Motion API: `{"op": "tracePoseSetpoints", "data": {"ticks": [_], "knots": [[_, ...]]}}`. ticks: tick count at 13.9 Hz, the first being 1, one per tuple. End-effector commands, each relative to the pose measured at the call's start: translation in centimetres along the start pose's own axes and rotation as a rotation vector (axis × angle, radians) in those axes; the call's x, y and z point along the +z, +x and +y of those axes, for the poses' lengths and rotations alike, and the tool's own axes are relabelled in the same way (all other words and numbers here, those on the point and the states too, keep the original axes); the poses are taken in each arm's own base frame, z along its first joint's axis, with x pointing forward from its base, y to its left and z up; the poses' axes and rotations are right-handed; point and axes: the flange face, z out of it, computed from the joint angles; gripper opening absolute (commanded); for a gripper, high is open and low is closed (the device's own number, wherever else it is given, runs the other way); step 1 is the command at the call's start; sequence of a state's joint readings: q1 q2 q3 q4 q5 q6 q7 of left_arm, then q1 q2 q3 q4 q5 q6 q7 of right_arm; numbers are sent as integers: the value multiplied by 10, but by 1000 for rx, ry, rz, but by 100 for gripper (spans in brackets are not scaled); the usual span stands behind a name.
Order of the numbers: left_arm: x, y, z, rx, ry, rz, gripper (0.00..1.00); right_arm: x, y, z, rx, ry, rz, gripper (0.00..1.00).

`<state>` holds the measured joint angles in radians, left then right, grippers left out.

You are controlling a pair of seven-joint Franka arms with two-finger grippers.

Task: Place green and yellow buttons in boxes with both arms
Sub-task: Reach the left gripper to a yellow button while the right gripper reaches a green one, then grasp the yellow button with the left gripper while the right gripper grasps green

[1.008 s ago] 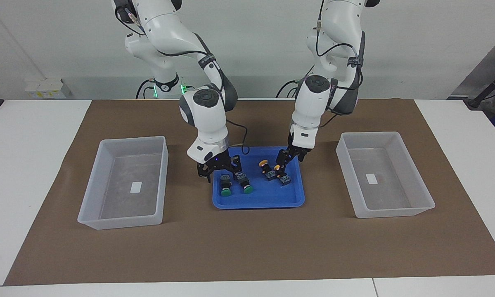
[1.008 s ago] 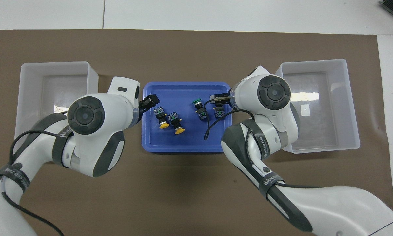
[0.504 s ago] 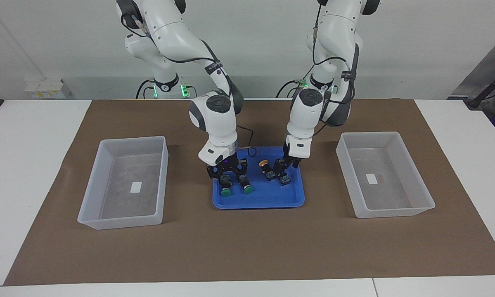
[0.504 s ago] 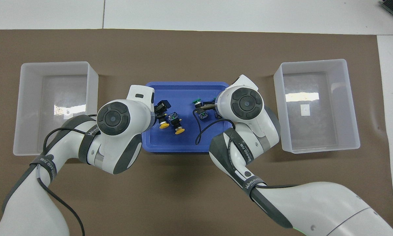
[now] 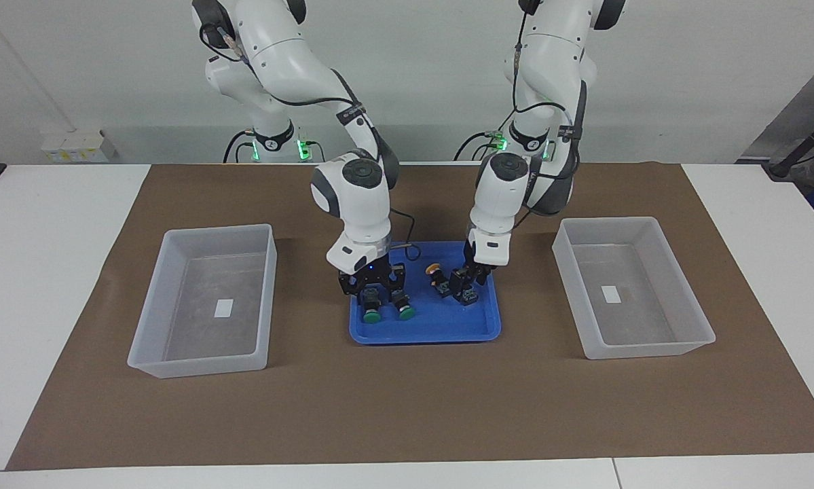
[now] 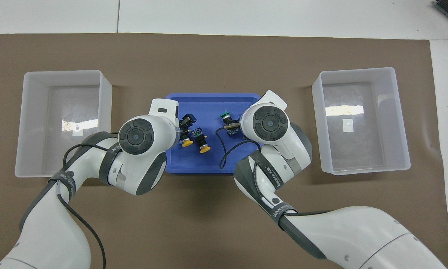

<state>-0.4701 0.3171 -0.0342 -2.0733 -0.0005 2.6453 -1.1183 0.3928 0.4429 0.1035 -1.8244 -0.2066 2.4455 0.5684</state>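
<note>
Both grippers have dropped lower into the blue tray (image 5: 440, 331) than a second ago. The right gripper (image 5: 373, 291) has slid in over the green pair, and the left gripper (image 5: 466, 284) now reaches the button it was hovering by.

- Brown mat on my side of the tray: bare.
- Two green buttons (image 5: 371, 315) lie side by side in the tray, caps pointing away from the robots. The right gripper is down on their black bodies.
- One yellow button (image 5: 435, 270) shows its cap. Its twin lies just beside it, cap also showing, with the left gripper at its black body.
- Grip on either side: cannot tell whether anything is pinched yet (both heads block the line of sight).
- Both boxes hold only a label: one (image 5: 196, 363) toward the right arm's end, one (image 5: 644, 350) toward the left arm's, well apart from the tray.

Risks, as I judge them:
- Each pair sits so close that a closing gripper may catch the neighbour, or knock it askew and spoil the second pick.
- A slack black cable (image 6: 224, 158) hangs over the tray and could drag a button on the lift.
</note>
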Motion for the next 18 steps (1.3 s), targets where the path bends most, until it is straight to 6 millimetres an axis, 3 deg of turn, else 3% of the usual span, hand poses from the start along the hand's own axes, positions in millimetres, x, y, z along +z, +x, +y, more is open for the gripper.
{"op": "tracePoseSetpoints", "data": {"ticks": [1,5,9,12,15,18], "knots": [[10,-2,-1,-12,-9,13,80,9,-10,2,26,-23,-1,70],[10,-2,-1,-12,-7,12,64,15,-16,2,79,-8,11,70],[11,-4,-2,-9,6,6,28,17,-20,2,110,4,20,70],[8,-3,1,-8,28,-3,0,2,-6,6,131,22,48,70],[-6,6,14,10,64,-9,0,-5,0,13,135,24,61,70],[-34,23,27,38,104,5,0,-6,0,13,139,26,63,70]]}}
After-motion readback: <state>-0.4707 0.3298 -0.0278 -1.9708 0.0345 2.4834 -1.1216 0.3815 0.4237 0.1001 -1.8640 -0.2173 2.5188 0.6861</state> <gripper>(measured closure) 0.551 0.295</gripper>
